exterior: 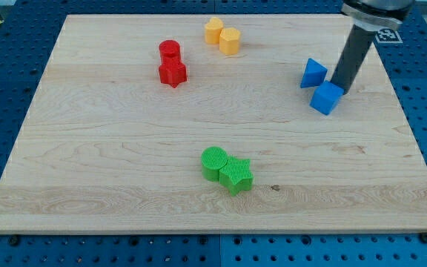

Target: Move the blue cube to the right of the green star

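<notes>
The blue cube point(326, 98) lies at the board's right side, in the upper half. My tip point(342, 90) touches its upper right side; the dark rod rises from there toward the view's top right. The green star point(236, 175) lies low in the middle of the board, far to the lower left of the cube. A green cylinder point(214, 162) touches the star's left side.
A blue triangular block point(313, 73) sits just up and left of the cube. A red cylinder point(170, 52) and a red star point(173, 73) stand at the upper left. Two yellow blocks point(222, 35) sit at the top middle. The wooden board point(87, 185) lies on a blue pegboard.
</notes>
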`<action>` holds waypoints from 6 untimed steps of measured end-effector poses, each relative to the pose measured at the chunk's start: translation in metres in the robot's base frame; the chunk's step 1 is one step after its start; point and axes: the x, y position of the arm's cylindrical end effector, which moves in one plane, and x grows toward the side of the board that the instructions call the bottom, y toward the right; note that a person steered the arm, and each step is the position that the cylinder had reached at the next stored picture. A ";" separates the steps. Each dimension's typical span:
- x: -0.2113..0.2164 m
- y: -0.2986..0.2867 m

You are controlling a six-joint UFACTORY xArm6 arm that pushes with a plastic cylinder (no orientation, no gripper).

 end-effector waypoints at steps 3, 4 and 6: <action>0.051 -0.038; 0.073 -0.057; 0.126 -0.065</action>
